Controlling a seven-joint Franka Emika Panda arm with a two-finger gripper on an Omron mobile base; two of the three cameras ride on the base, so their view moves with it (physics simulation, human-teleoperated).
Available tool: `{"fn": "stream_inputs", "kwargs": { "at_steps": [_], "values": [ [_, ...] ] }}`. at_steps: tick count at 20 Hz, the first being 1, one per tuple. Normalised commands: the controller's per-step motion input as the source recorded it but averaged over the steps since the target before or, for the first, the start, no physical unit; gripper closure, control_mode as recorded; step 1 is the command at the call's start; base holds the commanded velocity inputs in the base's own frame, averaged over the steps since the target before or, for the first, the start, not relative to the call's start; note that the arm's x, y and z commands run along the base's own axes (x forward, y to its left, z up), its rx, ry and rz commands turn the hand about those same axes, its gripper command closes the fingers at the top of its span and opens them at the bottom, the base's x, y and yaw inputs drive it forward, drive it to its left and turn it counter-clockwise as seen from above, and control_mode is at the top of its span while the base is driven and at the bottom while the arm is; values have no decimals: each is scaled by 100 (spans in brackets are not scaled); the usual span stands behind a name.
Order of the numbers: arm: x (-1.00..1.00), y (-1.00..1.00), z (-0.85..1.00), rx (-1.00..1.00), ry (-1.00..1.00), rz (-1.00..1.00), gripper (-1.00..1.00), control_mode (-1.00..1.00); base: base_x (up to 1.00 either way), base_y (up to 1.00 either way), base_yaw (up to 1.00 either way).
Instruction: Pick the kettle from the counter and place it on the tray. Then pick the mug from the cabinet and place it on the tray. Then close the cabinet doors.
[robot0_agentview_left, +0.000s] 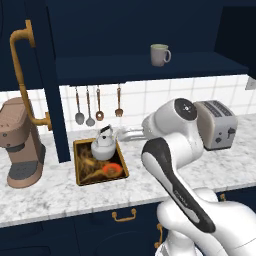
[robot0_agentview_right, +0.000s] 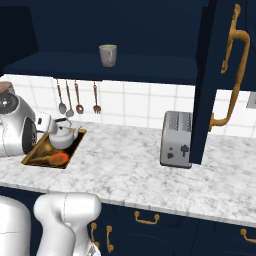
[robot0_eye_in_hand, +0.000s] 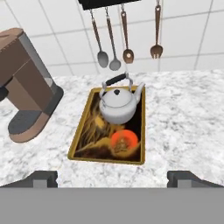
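Hand view is where I read the gripper (robot0_eye_in_hand: 112, 178) best: its two dark fingertips stand far apart at the bottom corners, spread wide with nothing between them. Taking the tray as my landmark and going from biggest to smallest, the cabinet (robot0_agentview_left: 145, 67) hangs above and behind the tray, and its doors (robot0_agentview_right: 202, 80) stand swung open. Under it, the marbled tabletop (robot0_agentview_right: 130, 160) carries the tray (robot0_eye_in_hand: 85, 124), which lies flat near the tiled back wall. A brown coffee machine (robot0_agentview_left: 20, 142) stands to the left of the tray and a silver toaster (robot0_agentview_right: 176, 140) well off to its right. On the far half of the tray sits the kettle (robot0_eye_in_hand: 117, 104), upright, handle arched over the lid, spout aimed right. Ahead of the gripper and above its fingertips in the hand view, the kettle is clearly apart from them; I see no contact. Up on the cabinet shelf, above and to the right of the tray, the mug (robot0_agentview_left: 160, 54) stands upright. Four utensils (robot0_eye_in_hand: 127, 37) hang on the wall behind the tray.
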Motion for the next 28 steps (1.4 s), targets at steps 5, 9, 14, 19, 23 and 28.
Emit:
{"fn": "stream_inputs", "kwargs": {
  "at_steps": [5, 9, 14, 19, 23, 28],
  "values": [
    [0, -16, 0, 1, 0, 0, -100, -100, 0, 0, 0],
    [1, -23, 38, 5, 0, 1, -100, -100, 0, 0, 0],
    [0, -46, 84, 0, 0, 0, -100, -100, 0, 0, 0],
    [0, -58, 80, 0, 0, 0, -100, -100, 0, 0, 0],
    [1, -54, 65, 0, -10, 0, -100, -100, 0, 0, 0],
    [22, -43, 43, 0, -3, 0, -100, -100, 0, 0, 0]
  ]
}}
